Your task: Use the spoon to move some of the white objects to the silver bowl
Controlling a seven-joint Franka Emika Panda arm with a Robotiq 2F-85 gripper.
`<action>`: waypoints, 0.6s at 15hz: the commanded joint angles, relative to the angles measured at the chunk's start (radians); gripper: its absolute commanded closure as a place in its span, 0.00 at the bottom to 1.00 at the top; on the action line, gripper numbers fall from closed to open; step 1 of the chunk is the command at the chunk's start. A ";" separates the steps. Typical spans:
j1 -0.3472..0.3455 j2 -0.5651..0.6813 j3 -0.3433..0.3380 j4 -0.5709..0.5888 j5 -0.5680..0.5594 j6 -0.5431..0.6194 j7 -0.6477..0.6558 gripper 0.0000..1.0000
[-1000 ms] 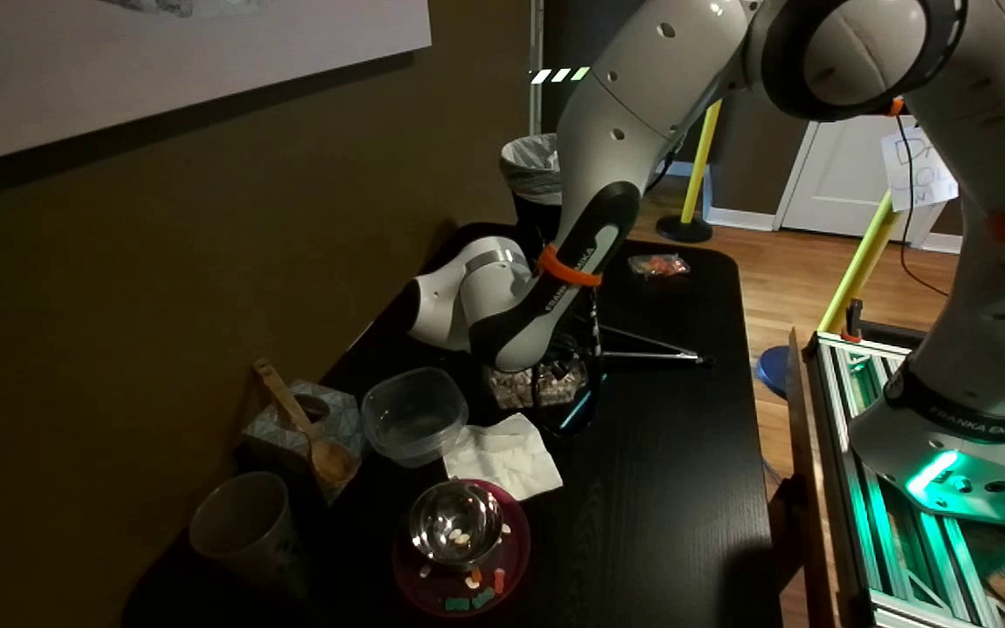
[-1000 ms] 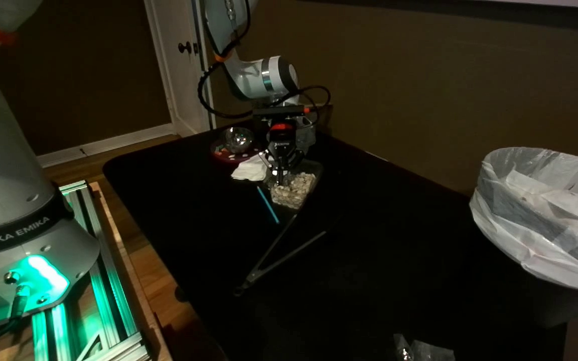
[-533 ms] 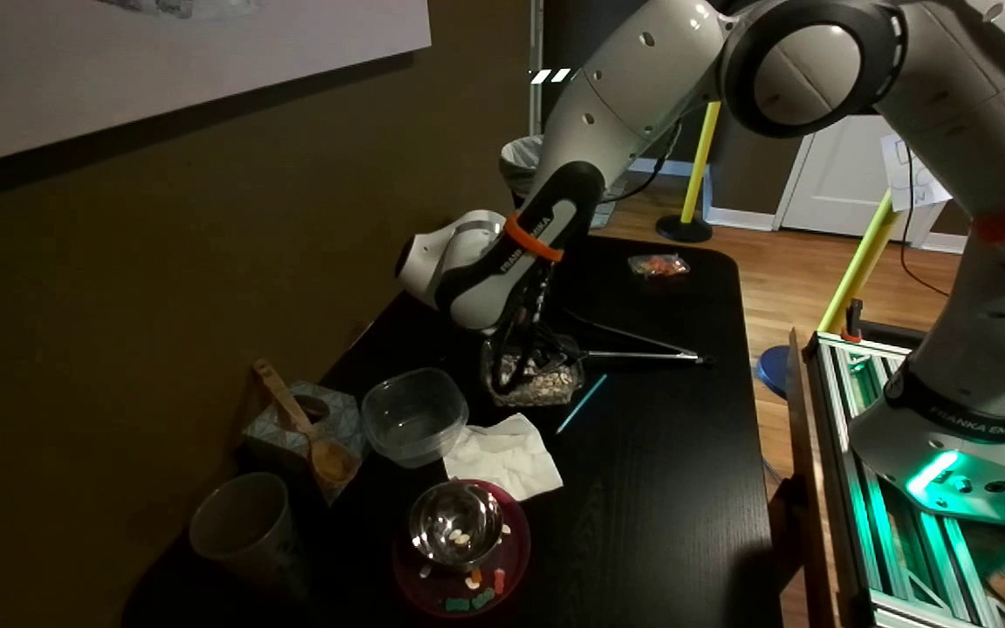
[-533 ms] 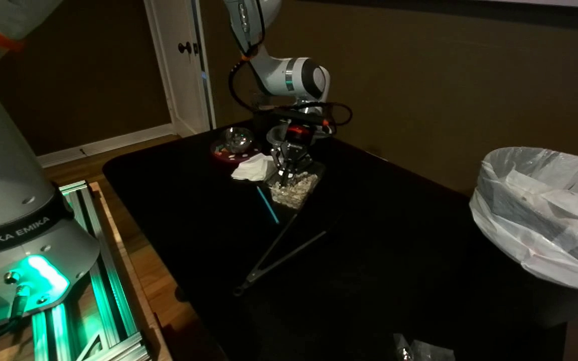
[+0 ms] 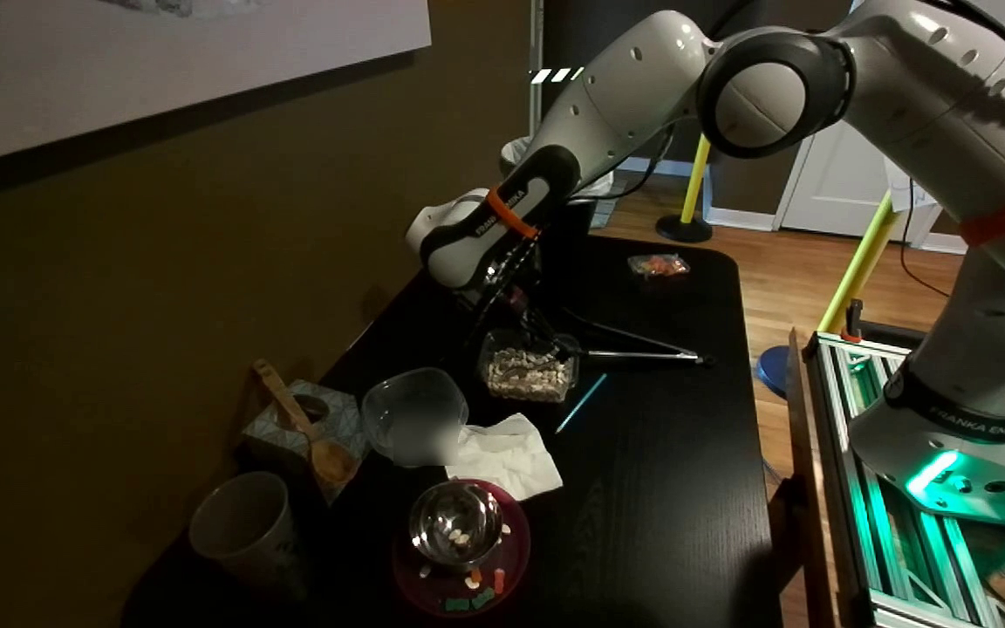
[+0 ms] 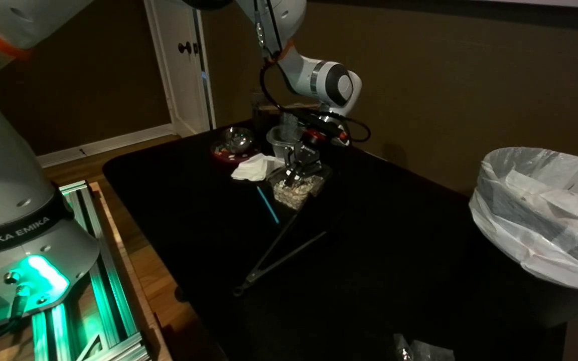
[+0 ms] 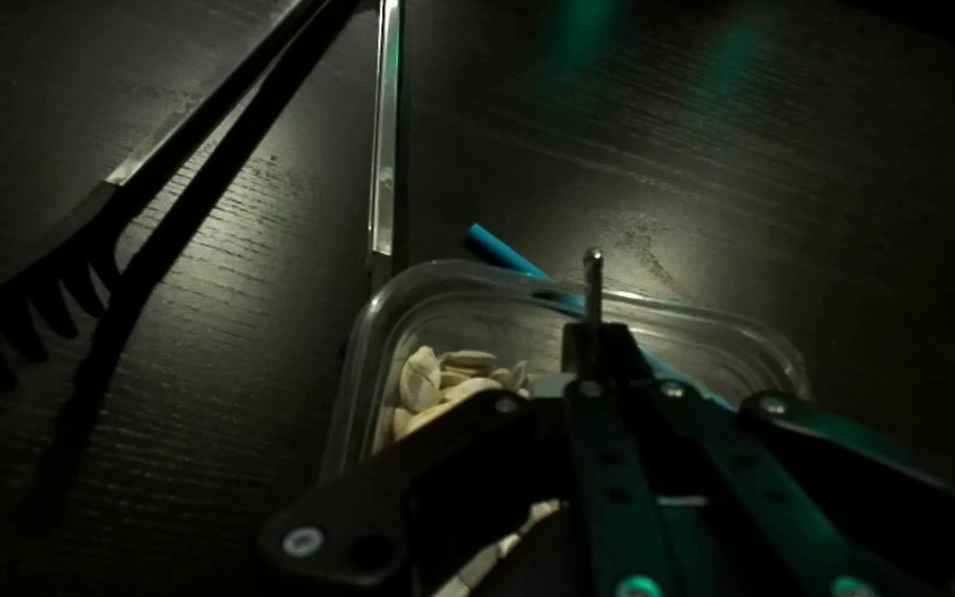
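Table (image 5: 659, 488): black, beside a brown wall (image 5: 162, 218).
Pincer (image 7: 598, 332): I hold it pressed together on the spoon (image 7: 593, 286), of which I see only a thin metal end; it is over the tray (image 7: 477, 327).
White objects (image 7: 419, 377): they lie heaped in this tray.
Silver bowl (image 5: 434, 510): it stands on the red plate (image 5: 516, 554), well apart from my pincer, with a few pale pieces (image 5: 459, 537) inside.
Napkin (image 5: 507, 458): white, between tray and plate.
Tongs (image 7: 385, 166): arms apart, near the tray.
Blue stick (image 7: 501, 249): just beside the tray.
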 commanded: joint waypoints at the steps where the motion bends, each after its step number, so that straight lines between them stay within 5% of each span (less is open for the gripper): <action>1: -0.003 -0.052 -0.011 -0.034 -0.011 0.042 0.008 0.99; 9: 0.042 -0.136 -0.052 -0.118 -0.146 0.043 0.066 0.99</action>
